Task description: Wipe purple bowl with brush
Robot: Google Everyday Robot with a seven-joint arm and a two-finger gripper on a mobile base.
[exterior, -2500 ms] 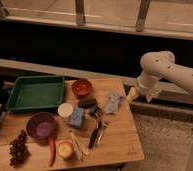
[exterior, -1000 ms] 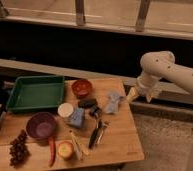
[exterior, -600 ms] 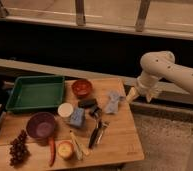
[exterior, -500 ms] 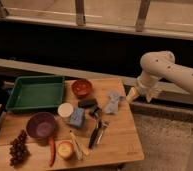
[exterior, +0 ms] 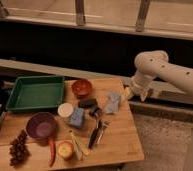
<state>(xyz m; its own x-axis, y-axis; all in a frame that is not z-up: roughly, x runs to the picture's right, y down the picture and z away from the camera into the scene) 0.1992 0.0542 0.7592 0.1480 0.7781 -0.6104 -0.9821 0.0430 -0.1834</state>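
The purple bowl [exterior: 41,125] sits upright at the front left of the wooden table [exterior: 122,145]. The brush [exterior: 94,136], a slim black stick, lies flat near the table's middle front, right of the bowl and beside a thin silver utensil [exterior: 103,131]. My gripper [exterior: 126,93] hangs at the end of the white arm [exterior: 160,70] over the table's right edge, well apart from the brush and the bowl. It is open and holds nothing.
A green tray [exterior: 35,92] stands at the back left with a red bowl [exterior: 82,87] next to it. A white cup [exterior: 65,109], blue sponge [exterior: 77,117], black block [exterior: 87,103] and grey cloth [exterior: 112,102] crowd the middle. Grapes [exterior: 19,147], a chili [exterior: 52,150] and an apple [exterior: 65,149] lie in front.
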